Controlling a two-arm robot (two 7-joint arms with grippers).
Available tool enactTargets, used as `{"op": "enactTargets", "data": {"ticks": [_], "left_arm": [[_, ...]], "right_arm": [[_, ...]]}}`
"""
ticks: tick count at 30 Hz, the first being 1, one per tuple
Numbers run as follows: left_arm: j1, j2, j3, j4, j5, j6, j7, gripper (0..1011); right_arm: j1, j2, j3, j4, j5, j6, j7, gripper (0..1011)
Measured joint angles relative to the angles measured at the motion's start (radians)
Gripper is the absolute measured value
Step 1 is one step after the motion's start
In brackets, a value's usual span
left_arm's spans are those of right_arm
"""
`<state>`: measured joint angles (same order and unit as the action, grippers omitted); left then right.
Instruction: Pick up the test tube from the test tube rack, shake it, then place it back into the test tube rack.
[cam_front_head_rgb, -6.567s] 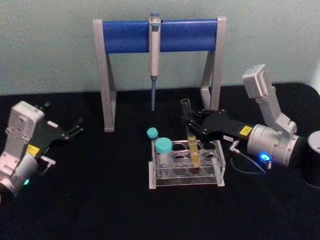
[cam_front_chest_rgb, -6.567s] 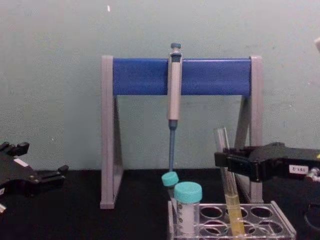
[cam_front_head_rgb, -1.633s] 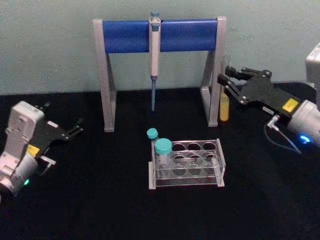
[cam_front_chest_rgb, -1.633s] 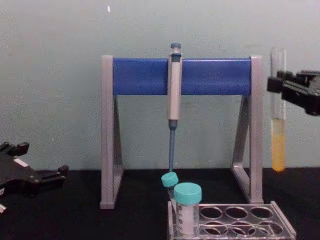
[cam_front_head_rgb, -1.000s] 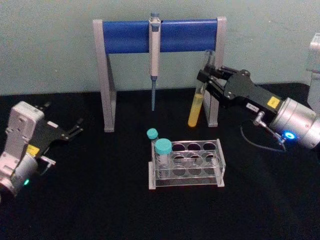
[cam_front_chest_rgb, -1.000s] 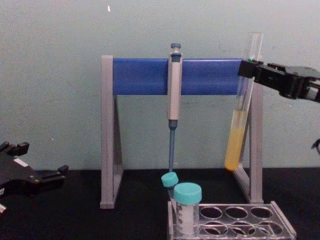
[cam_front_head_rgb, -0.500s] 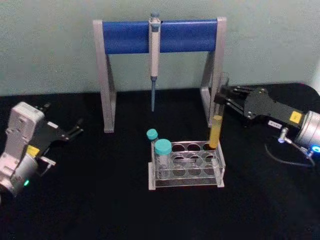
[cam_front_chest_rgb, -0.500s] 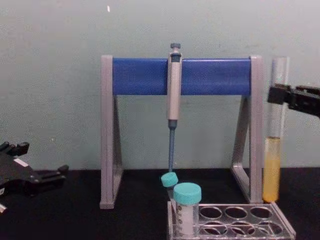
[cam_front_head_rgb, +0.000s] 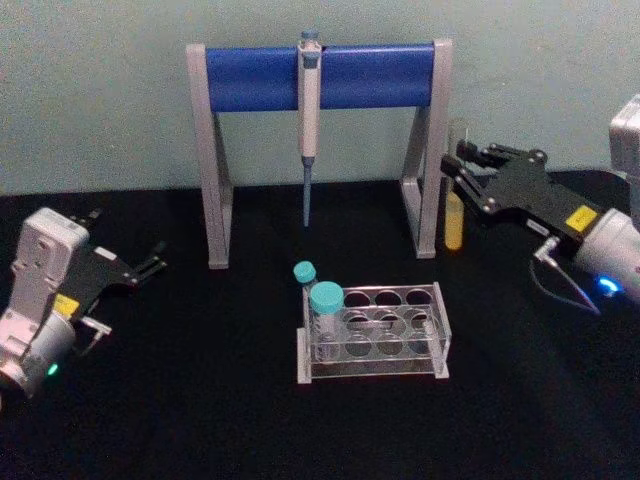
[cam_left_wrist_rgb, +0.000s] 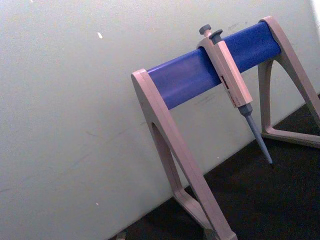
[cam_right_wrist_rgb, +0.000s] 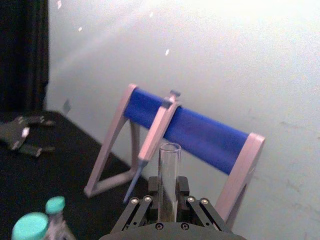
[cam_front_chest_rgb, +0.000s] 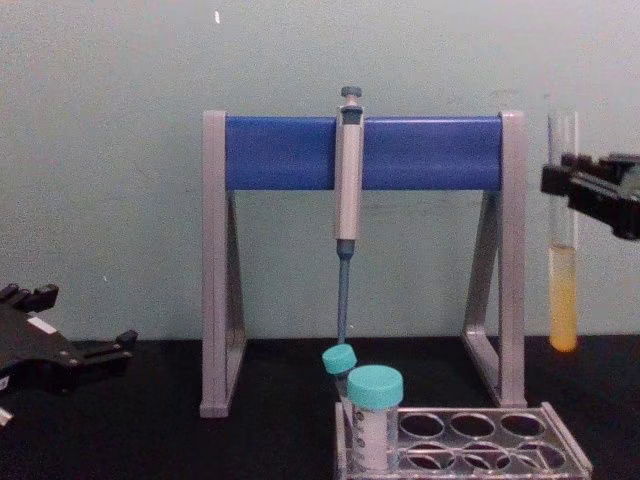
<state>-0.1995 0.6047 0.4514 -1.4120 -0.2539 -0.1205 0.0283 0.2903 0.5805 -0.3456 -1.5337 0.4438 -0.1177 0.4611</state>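
The test tube (cam_front_head_rgb: 455, 210) is a long clear glass tube with yellow liquid in its lower part. It hangs upright in the air to the right of the stand, above and right of the test tube rack (cam_front_head_rgb: 435, 330). My right gripper (cam_front_head_rgb: 462, 168) is shut on its upper part; the chest view shows the test tube (cam_front_chest_rgb: 562, 270) held by my right gripper (cam_front_chest_rgb: 560, 180) at the right edge. The tube's open mouth (cam_right_wrist_rgb: 169, 150) rises between the fingers (cam_right_wrist_rgb: 151, 187). The rack (cam_front_chest_rgb: 560, 440) is low clear plastic with round holes. My left gripper (cam_front_head_rgb: 150, 257) is parked at the far left, open.
A grey-and-blue pipette stand (cam_front_head_rgb: 215, 150) with a hanging pipette (cam_front_head_rgb: 307, 120) stands behind the rack. Two teal-capped vials (cam_front_head_rgb: 325, 300) occupy the rack's left holes. The table (cam_front_head_rgb: 200, 400) is black, and a pale wall lies behind.
My right gripper has lifted the test tube up and to the right, away from the rack's right corner. The left arm has not moved.
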Motion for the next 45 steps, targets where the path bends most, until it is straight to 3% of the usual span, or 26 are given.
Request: {"op": "enactTargets", "data": {"ticks": [7, 10, 14, 21, 25, 30, 34, 45], "left_arm": [[0.000, 0.000, 0.000, 0.000, 0.000, 0.000, 0.000, 1001], [0.000, 0.000, 0.000, 0.000, 0.000, 0.000, 0.000, 1002], [0.000, 0.000, 0.000, 0.000, 0.000, 0.000, 0.000, 1001], [0.000, 0.000, 0.000, 0.000, 0.000, 0.000, 0.000, 1001], [0.000, 0.000, 0.000, 0.000, 0.000, 0.000, 0.000, 1001], [0.000, 0.000, 0.000, 0.000, 0.000, 0.000, 0.000, 1002], [0.000, 0.000, 0.000, 0.000, 0.000, 0.000, 0.000, 1001], [0.000, 0.000, 0.000, 0.000, 0.000, 0.000, 0.000, 1001]], "right_arm": [[0.026, -0.074, 0.010, 0.053, 0.034, -0.021, 0.012, 228], [0.036, -0.100, 0.015, 0.073, 0.073, -0.023, 0.054, 229], [0.044, -0.120, 0.017, 0.097, 0.158, -0.016, 0.144, 229], [0.045, -0.099, 0.010, 0.110, 0.280, 0.011, 0.284, 228], [0.033, -0.064, 0.006, 0.103, 0.305, 0.019, 0.327, 228], [0.017, -0.004, -0.006, 0.075, 0.284, 0.018, 0.332, 228], [0.010, 0.021, -0.010, 0.067, 0.260, 0.008, 0.306, 229], [0.019, 0.023, -0.009, 0.071, 0.247, -0.008, 0.267, 228]]}}
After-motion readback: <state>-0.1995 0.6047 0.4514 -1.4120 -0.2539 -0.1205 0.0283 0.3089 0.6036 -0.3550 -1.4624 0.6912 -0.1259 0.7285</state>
